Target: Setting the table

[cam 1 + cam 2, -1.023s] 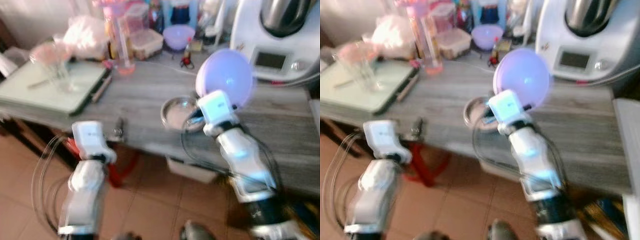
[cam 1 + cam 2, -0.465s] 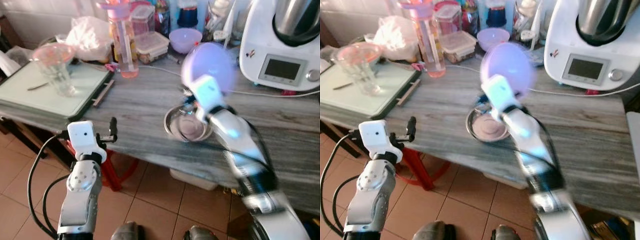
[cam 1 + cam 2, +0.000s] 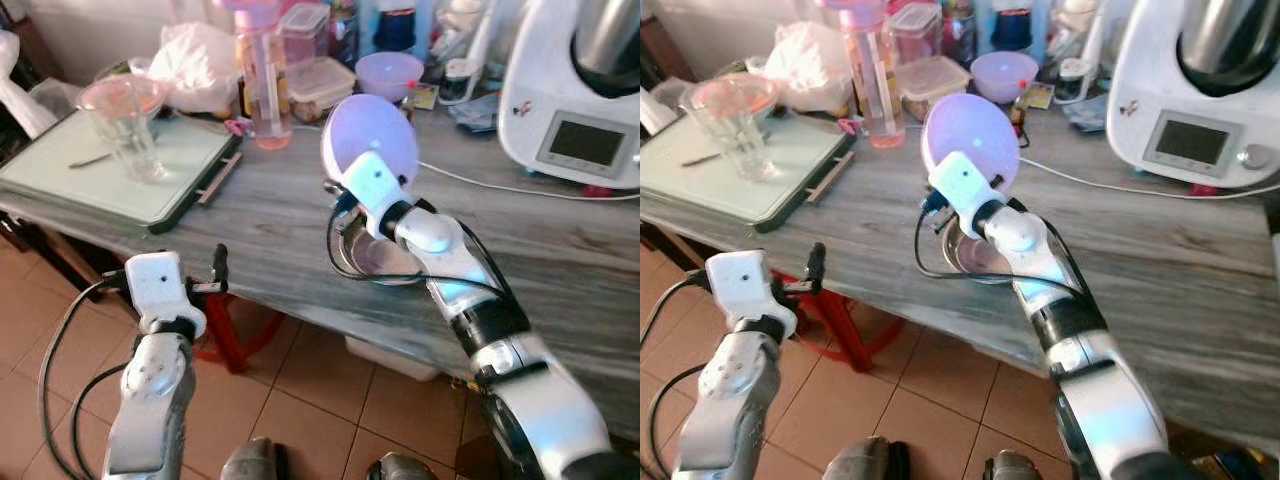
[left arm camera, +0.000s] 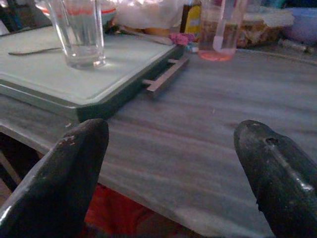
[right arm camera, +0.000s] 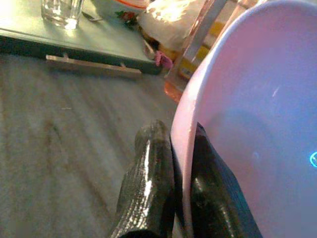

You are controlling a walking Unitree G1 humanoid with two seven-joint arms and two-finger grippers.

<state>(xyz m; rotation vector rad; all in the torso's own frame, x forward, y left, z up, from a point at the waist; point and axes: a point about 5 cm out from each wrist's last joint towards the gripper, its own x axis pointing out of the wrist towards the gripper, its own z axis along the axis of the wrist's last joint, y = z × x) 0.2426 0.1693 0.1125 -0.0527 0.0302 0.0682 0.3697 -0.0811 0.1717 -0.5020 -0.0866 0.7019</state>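
Swung leftward since a second ago, the right pincer [image 5: 171, 183] stays clamped on the rim of a lilac bowl [image 3: 370, 140], tilted above a steel bowl [image 3: 375, 258] on the table [image 3: 560, 260]. Left pincer [image 4: 173, 163] hovers wide open, empty, at the table's edge.

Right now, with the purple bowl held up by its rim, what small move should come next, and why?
Probably carry the purple bowl a little left and lower it onto bare counter. The right tool pinches its rim, holding it tilted above the metal bowl, so straight down would hit that.
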